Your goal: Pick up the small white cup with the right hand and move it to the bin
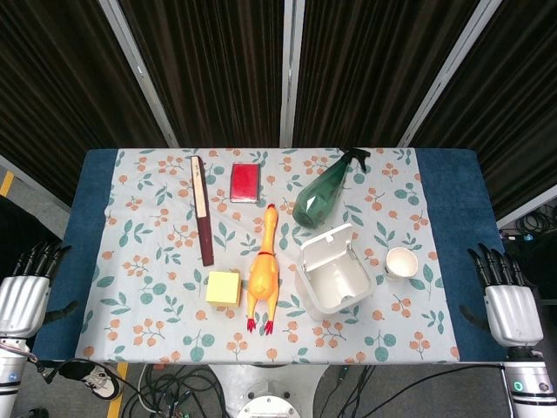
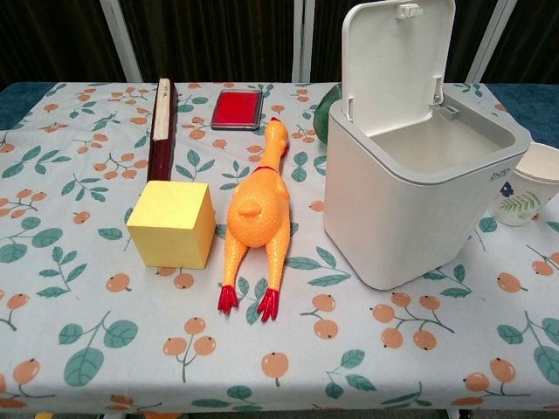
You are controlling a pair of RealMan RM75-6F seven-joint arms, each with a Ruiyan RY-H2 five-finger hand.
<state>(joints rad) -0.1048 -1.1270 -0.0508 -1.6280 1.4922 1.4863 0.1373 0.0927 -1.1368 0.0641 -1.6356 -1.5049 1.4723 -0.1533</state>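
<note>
The small white cup (image 1: pixel 401 262) stands upright on the patterned cloth, just right of the white bin (image 1: pixel 334 269). In the chest view the cup (image 2: pixel 529 185) shows a leaf print and sits partly behind the bin (image 2: pixel 419 188), whose lid is raised. My right hand (image 1: pixel 507 296) hangs off the table's right edge, well right of the cup, fingers apart and holding nothing. My left hand (image 1: pixel 24 289) is at the left edge, also empty with fingers spread. Neither hand appears in the chest view.
A rubber chicken (image 1: pixel 263 272) and a yellow block (image 1: pixel 224 288) lie left of the bin. A green spray bottle (image 1: pixel 325 192), a red case (image 1: pixel 245 182) and a dark wooden stick (image 1: pixel 202 208) lie further back.
</note>
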